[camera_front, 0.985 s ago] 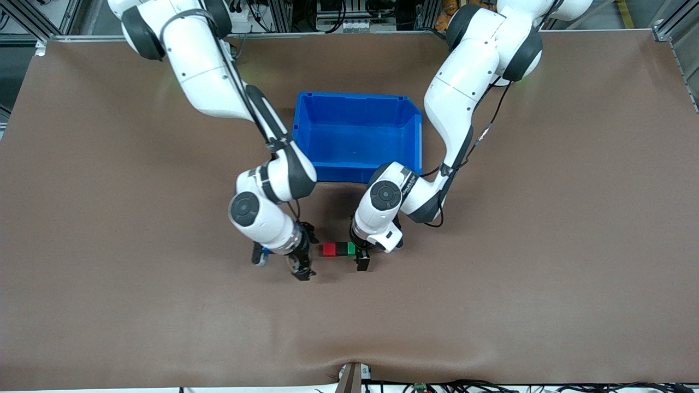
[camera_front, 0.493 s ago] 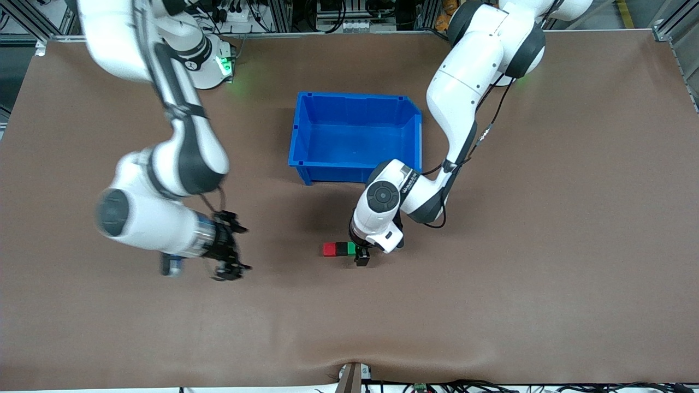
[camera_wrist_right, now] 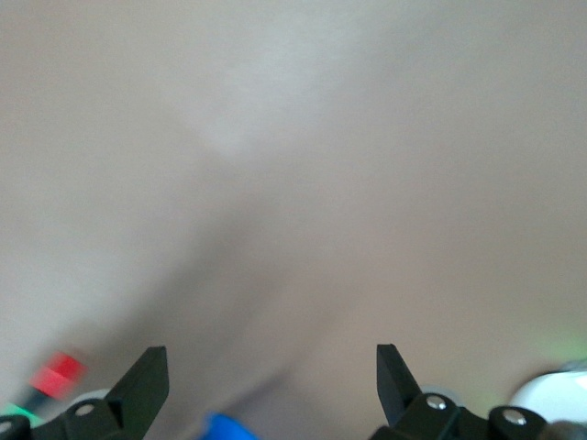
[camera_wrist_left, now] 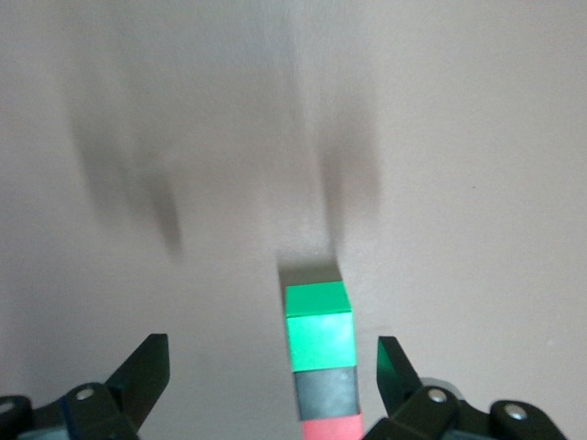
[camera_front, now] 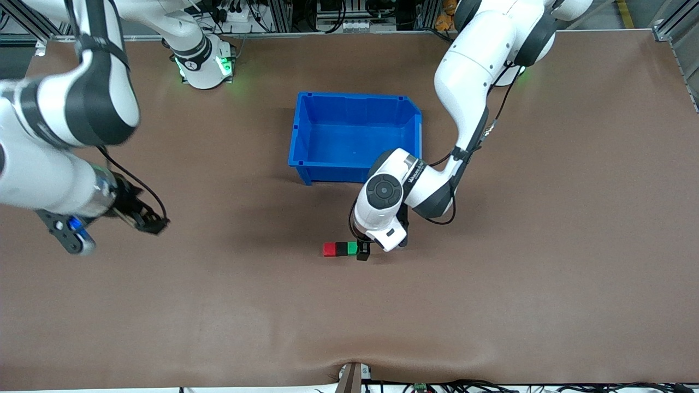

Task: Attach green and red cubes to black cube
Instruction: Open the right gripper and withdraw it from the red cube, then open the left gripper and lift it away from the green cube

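The red cube [camera_front: 329,249], black cube [camera_front: 341,249] and green cube [camera_front: 352,248] lie joined in one short row on the brown table, black in the middle. My left gripper [camera_front: 362,249] hangs at the green end of the row, open and holding nothing. In the left wrist view the green cube [camera_wrist_left: 318,325], black cube [camera_wrist_left: 326,396] and red cube [camera_wrist_left: 332,427] sit between the spread fingers of the left gripper [camera_wrist_left: 272,357], closer to one finger [camera_wrist_left: 393,365] and touching neither. My right gripper [camera_front: 146,219] is raised and open over bare table toward the right arm's end, holding nothing.
A blue bin [camera_front: 355,97] stands farther from the front camera than the row, beside the left arm's elbow. The right wrist view catches the red cube [camera_wrist_right: 57,374] at its edge and a blue patch [camera_wrist_right: 229,427] between the fingers of the right gripper [camera_wrist_right: 271,362].
The right arm has swung up and away from the red end of the row toward its own end of the table. The left gripper has shifted slightly. The cubes have stayed put.
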